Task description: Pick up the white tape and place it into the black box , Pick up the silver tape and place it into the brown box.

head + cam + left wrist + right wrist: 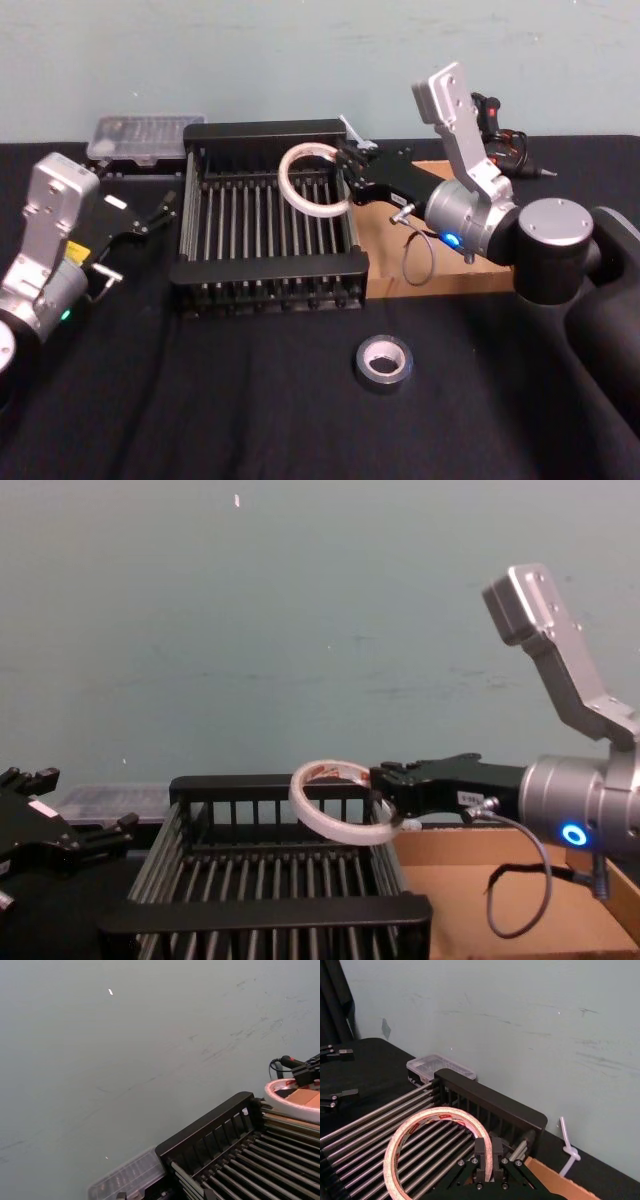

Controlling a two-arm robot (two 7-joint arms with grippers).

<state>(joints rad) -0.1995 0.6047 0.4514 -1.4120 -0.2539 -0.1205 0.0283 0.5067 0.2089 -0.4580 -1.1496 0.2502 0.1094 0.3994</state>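
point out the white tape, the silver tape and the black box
white tape (312,205), head view, lower band of the roll.
silver tape (384,362), head view, front band of the roll.
black box (268,267), head view, front rim.

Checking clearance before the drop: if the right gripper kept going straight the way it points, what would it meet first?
Probably nothing soon: the right gripper, shut on the white tape, points leftward above the black box, toward the clear case and the wall at the back; depth is unclear.

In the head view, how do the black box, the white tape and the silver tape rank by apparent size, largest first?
1. black box, clearly the largest.
2. white tape, held by the right hand over the box.
3. silver tape, slightly smaller looking; the raised white roll is farther back, yet still looks larger.
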